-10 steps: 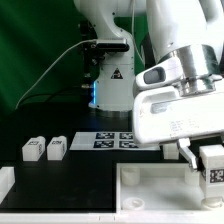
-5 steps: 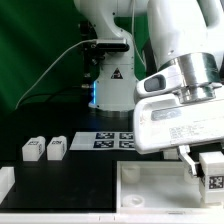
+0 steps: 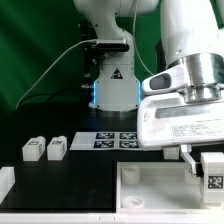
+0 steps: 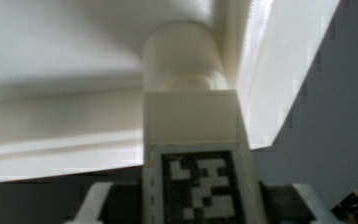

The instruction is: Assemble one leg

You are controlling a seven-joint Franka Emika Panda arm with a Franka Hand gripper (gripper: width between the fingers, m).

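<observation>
Leg [image 3: 214,172] (tag facing camera) pinched in end effector [image 3: 207,161], over white panel [image 3: 150,188], exterior view's right. Contact with panel: cannot tell. Second leg [image 3: 33,149], third leg [image 3: 56,149] upright on tabletop [image 3: 90,166], near marker board [image 3: 112,139].

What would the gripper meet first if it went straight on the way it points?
Probably the large flat white panel: the stubby white tagged leg held in the gripper would touch it first, near its raised rim. Depth is unclear.
</observation>
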